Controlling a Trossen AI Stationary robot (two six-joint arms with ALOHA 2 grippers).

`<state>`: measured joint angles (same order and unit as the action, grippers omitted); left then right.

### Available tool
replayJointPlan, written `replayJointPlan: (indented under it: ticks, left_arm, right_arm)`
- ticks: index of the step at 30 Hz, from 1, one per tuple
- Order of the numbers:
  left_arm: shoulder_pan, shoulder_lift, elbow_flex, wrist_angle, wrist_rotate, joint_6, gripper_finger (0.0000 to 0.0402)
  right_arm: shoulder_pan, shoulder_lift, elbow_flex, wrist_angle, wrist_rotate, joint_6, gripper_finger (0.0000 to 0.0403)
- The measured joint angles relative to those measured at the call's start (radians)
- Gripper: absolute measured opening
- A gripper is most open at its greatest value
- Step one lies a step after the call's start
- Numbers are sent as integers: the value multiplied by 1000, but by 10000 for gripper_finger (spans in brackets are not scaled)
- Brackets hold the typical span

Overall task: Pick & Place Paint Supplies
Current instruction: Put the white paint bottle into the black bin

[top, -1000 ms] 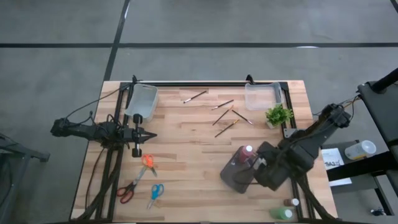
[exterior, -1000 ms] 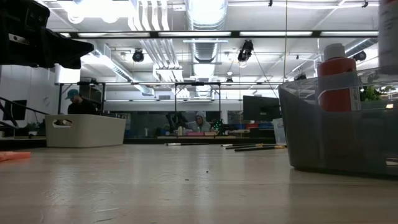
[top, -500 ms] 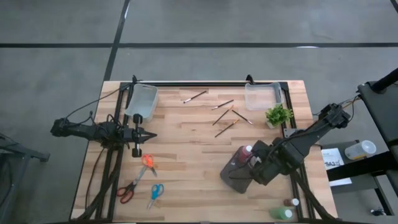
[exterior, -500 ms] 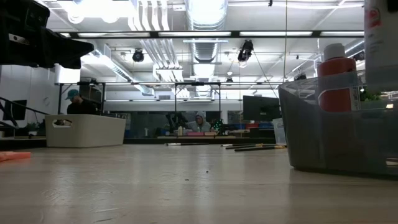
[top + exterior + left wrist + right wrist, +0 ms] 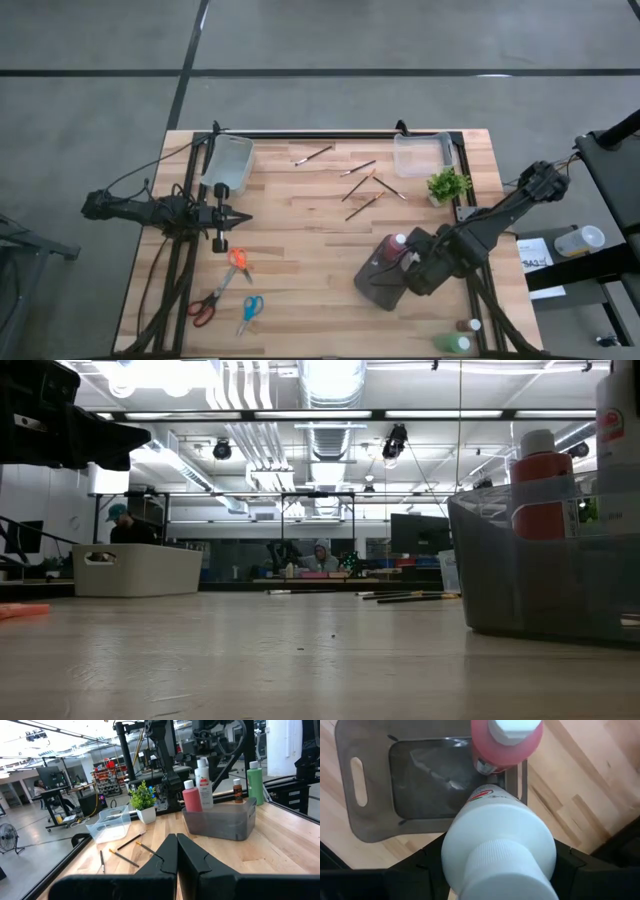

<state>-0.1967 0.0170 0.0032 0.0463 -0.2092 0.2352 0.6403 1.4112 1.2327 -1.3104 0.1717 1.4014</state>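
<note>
A white paint bottle (image 5: 499, 835) stands upright in my right gripper (image 5: 412, 265), which is shut on it over a grey bin (image 5: 378, 283) at the table's near right. The bottle's lower end (image 5: 202, 795) dips behind the bin's rim, beside a red bottle (image 5: 397, 243) that stands inside. A green bottle (image 5: 451, 343) and a small dark red bottle (image 5: 466, 325) stand at the near right corner. Several thin paintbrushes (image 5: 362, 186) lie flat on the far middle of the table. My left gripper (image 5: 222, 215) waits shut and level at the left. My right gripper pinches the white bottle's body (image 5: 451, 851) between its two fingers (image 5: 427, 862), one on each side below the cap. The fingers come from above, pointing down. The bottle hangs upright with its lower end inside the grey bin; whether it touches the bin's floor I cannot tell.
Two clear bins (image 5: 228, 165) (image 5: 422, 153) sit at the far left and far right. A small potted plant (image 5: 448, 185) stands by the far right bin. Scissors (image 5: 238, 260) (image 5: 205, 306) (image 5: 250, 308) lie near the front left. People sit in the room beyond.
My right gripper has sunk with the white bottle, straight down toward the grey bin and slightly toward the table's left. The bottle has stayed upright and now reaches lower beside the red bottle.
</note>
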Motion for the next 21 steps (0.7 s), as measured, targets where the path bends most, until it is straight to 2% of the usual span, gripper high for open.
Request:
replayJointPlan:
  ticks: [13, 21]
  left_arm:
    - [0, 0, 0, 0, 0, 0, 0]
    - [0, 0, 0, 0, 0, 0, 0]
  right_arm:
    - [0, -66, -213, 177, -42, 39, 214]
    - [-16, -69, -246, 203, -72, 39, 214]
